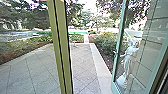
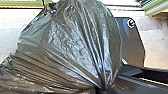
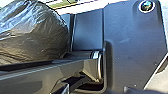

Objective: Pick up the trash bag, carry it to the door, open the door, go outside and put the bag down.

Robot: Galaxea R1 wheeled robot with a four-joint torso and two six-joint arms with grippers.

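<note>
Left gripper (image 2: 101,89): fingers clamped on the trash bag's gathered neck, pleats pulled tight into that point. Right gripper: can't tell how it stands. Trash bag (image 2: 72,47): dark, shiny, bulging out from the neck, covering part of the robot's dark plate (image 2: 133,40). Ahead of the robot, olive-green post (image 1: 58,47), tilted in view. Right of it, door (image 1: 119,45) standing open, green frame, glass pane. White statue (image 1: 128,60) visible in the glass, tiled wall (image 1: 156,27) beyond it. Outside: paving (image 1: 83,65) with diagonal joints, pale border strip (image 1: 98,67), bushes (image 1: 106,41) alongside, trees (image 1: 27,12) farther back.
</note>
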